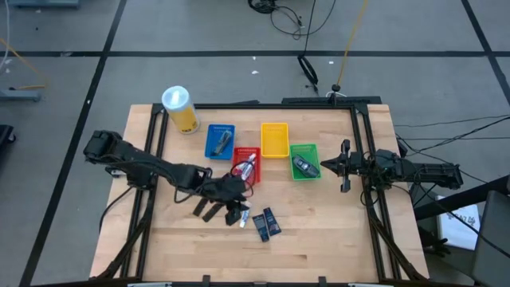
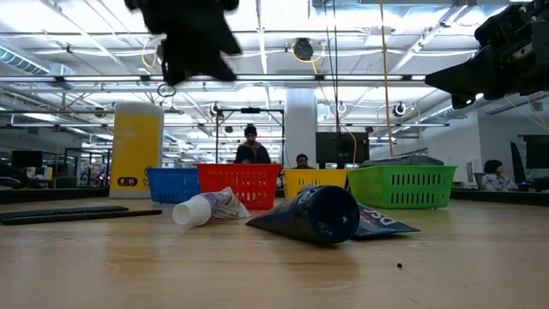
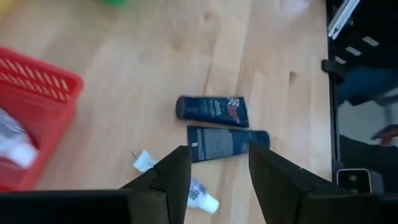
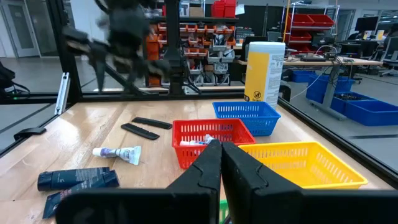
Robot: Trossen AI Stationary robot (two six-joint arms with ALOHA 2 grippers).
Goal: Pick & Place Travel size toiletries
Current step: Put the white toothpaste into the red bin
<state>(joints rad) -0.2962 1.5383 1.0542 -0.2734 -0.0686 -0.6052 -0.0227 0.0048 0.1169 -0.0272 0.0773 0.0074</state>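
the left gripper (image 3: 214, 177) hangs above the table with its jaws apart and empty. two dark blue flat tubes (image 3: 217, 124) lie side by side just beyond the fingertips, and a small white tube (image 3: 186, 190) lies beneath one finger. the right gripper (image 4: 221, 158) waits with its jaws closed, beside the green plastic basket (image 1: 304, 162).

In the left wrist view the red basket (image 3: 37, 106) is cut off at the nine o'clock edge, and the white item inside it (image 3: 15, 146) is blurred and only partly seen. The small white tube (image 3: 196, 194) lies half hidden behind the left tool's finger (image 3: 171, 180). In the low view the left arm (image 2: 193, 39) is a dark smear cut off at twelve o'clock. From above, what lies in the green basket (image 1: 304, 150) is too small to identify.
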